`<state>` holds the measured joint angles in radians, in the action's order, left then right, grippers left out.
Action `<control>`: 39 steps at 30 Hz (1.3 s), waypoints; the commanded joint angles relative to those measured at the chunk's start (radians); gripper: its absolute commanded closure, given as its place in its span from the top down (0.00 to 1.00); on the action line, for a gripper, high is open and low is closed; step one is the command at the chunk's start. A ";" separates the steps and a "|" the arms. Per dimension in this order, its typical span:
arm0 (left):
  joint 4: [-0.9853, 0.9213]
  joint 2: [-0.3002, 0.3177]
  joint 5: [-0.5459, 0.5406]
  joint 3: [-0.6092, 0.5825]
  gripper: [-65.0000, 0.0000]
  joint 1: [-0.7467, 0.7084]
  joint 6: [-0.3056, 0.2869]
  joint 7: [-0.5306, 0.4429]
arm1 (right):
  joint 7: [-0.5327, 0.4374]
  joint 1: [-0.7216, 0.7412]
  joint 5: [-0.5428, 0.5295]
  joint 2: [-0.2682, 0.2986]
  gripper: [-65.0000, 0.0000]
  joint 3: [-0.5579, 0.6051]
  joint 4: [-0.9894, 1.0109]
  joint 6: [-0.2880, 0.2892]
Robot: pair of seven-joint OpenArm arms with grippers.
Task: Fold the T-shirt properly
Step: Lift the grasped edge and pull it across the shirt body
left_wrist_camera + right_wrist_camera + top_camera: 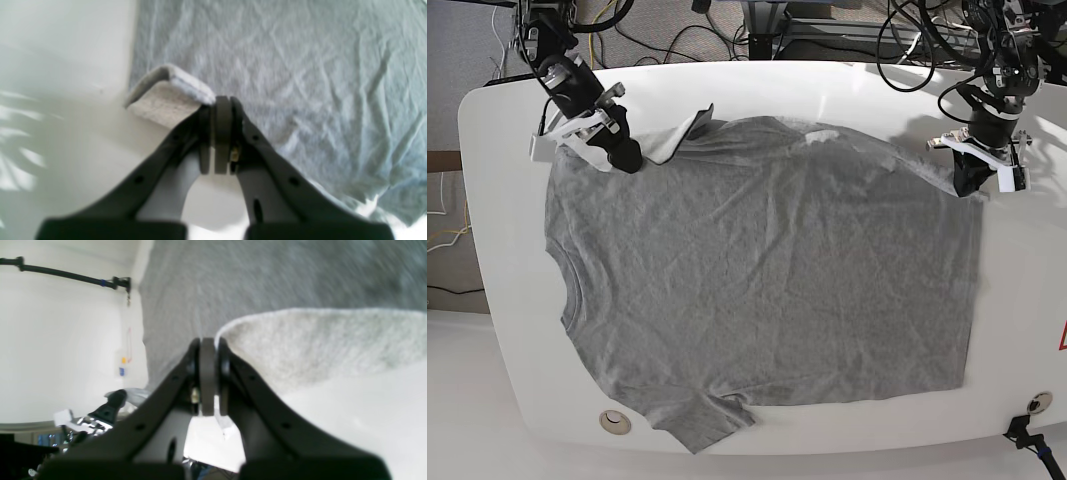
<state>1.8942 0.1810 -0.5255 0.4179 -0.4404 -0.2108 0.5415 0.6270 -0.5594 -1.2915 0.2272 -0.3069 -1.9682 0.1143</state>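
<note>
The heather-grey T-shirt (767,290) lies spread and wrinkled on the white table (847,90), plain side up, with its neck (564,290) to the left and its hem to the right. My right gripper (630,158) is shut on the shirt's far shoulder by the upturned sleeve (682,140); the right wrist view shows its tips (208,343) pinching a pale fabric edge (317,340). My left gripper (968,182) is shut on the far hem corner; the left wrist view shows its tips (222,103) holding a curled-up corner (166,96) off the table.
The near sleeve (712,425) hangs at the table's front edge. A round grommet (613,422) sits at the front left. Cables (757,30) and stands crowd the floor behind the table. A black cable clamp (1027,428) is at the front right corner.
</note>
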 commanded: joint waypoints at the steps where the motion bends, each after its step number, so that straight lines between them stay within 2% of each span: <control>1: 0.014 0.010 -0.008 0.005 0.00 0.036 -0.005 -0.021 | -0.014 0.042 -0.018 0.013 0.00 -0.004 -0.016 0.012; 3: 0.014 0.010 -0.008 0.005 0.00 0.076 -0.005 -0.013 | -0.014 0.092 -0.013 0.014 0.00 -0.004 -0.015 0.011; 7: 0.008 0.010 -0.006 0.008 0.00 0.171 -0.003 0.113 | -0.014 0.175 -0.010 0.016 0.00 -0.002 0.031 0.011; 9: -0.018 0.010 -0.006 0.008 0.00 0.208 -0.003 0.131 | -0.014 0.217 -0.010 0.016 0.00 -0.001 0.073 0.011; 22: -0.290 0.015 -0.005 0.008 0.00 0.398 -0.003 0.133 | 0.075 0.542 -0.009 0.016 0.00 -0.001 0.409 0.012; 27: -0.368 0.019 -0.002 0.008 0.00 0.463 -0.003 0.133 | 0.075 0.612 -0.007 0.016 0.00 0.001 0.488 0.012; 30: -0.425 0.044 0.000 0.008 0.00 0.483 -0.003 0.133 | 0.075 0.652 -0.003 0.016 0.00 0.001 0.542 0.012; 35: -0.497 0.065 0.000 0.008 0.00 0.516 -0.003 0.131 | 0.077 0.712 0.072 0.010 0.00 0.001 0.579 0.020; 39: -0.522 0.065 0.000 0.006 0.00 0.526 -0.003 0.130 | 0.077 0.754 0.077 0.008 0.00 0.002 0.633 0.022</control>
<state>1.3598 0.2325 -0.5175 0.4217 0.0696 -0.2100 0.6884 0.7116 0.1646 -1.2011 0.2241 -0.3012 -1.3338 0.1215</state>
